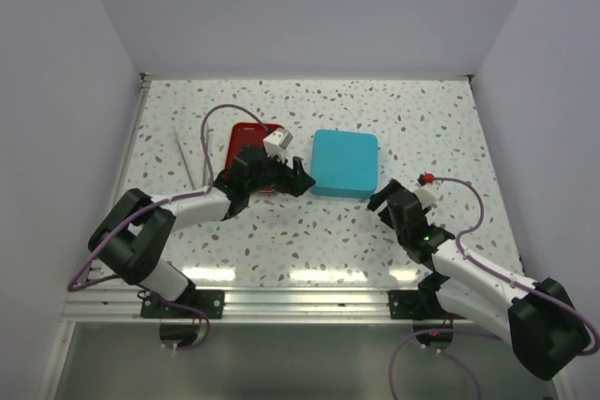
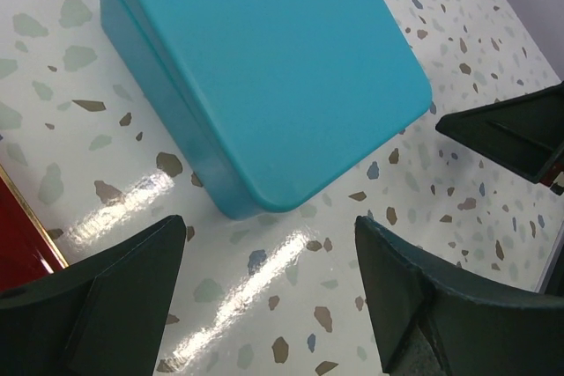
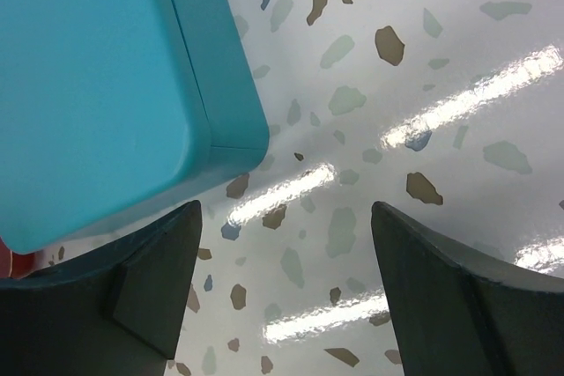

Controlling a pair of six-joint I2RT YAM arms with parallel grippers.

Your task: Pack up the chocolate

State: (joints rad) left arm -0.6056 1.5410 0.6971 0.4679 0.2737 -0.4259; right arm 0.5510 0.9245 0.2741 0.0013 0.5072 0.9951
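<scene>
No chocolate shows in any view. The teal square tin (image 1: pixel 344 163) sits mid-table with its lid on, also seen in the left wrist view (image 2: pixel 264 68) and the right wrist view (image 3: pixel 88 85). My left gripper (image 1: pixel 298 181) hovers open just left of the tin's near-left corner, with only bare table between its fingers (image 2: pixel 269 235). My right gripper (image 1: pixel 379 200) stands open by the tin's near-right corner, with nothing between its fingers (image 3: pixel 286 217). The red tray (image 1: pixel 246 142) lies left of the tin, partly hidden under my left wrist.
A thin pale stick (image 1: pixel 187 158) lies left of the red tray. White walls close in the speckled table (image 1: pixel 309 250) at the back and both sides. A corner of the red tray (image 2: pixel 18 244) shows in the left wrist view.
</scene>
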